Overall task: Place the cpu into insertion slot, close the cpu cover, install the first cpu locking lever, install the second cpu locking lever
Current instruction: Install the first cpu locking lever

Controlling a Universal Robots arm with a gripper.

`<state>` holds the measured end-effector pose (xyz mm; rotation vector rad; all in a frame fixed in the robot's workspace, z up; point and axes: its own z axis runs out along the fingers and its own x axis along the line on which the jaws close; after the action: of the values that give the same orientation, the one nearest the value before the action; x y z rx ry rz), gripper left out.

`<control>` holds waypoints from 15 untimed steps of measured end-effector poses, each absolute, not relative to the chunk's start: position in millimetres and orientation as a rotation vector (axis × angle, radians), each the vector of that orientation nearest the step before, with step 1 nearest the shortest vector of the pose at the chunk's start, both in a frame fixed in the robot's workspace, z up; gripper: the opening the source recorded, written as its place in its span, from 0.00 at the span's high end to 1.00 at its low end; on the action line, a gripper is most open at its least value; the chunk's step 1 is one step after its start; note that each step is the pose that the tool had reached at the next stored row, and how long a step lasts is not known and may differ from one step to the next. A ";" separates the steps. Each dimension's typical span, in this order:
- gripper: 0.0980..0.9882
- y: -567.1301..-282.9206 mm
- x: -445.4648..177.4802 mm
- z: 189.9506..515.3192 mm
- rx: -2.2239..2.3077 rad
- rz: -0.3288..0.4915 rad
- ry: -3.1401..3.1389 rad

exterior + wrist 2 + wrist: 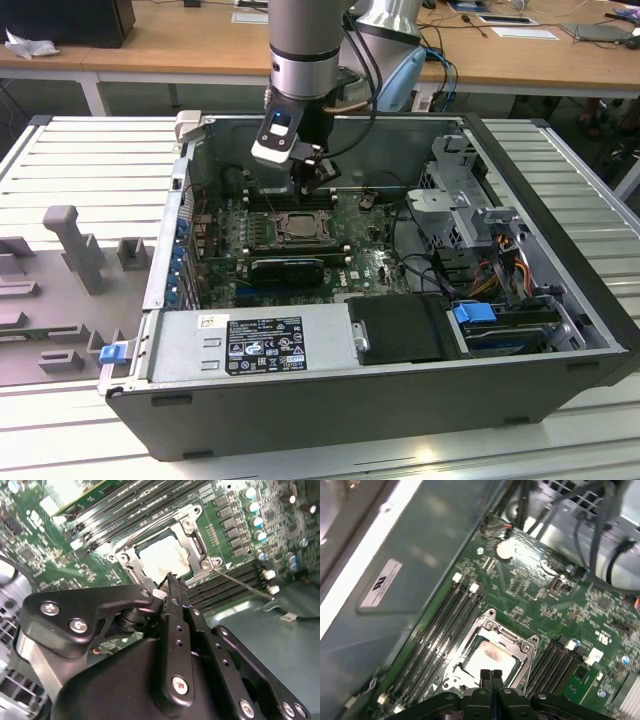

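Silvery cpu (490, 657) sits framed by the cover (507, 637); the hand (490, 672), clenched on nothing, hides one cover edge in the first wrist view.

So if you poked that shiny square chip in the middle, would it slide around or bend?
Probably neither. The cpu looks like a flat, metal-faced square, so likely stiff. The cpu cover frames its edges in metal, so a poke probably wouldn't slide it. It's small and thin, so probably light.
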<state>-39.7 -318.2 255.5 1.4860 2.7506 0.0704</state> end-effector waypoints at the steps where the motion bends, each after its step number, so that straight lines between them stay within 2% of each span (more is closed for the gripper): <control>1: 0.99 -318.1 -39.7 255.5 1.456 0.071 2.767; 15: 0.99 -318.2 -39.7 255.5 1.267 0.072 2.862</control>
<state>-39.7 -318.2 255.5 1.2665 2.8622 0.0720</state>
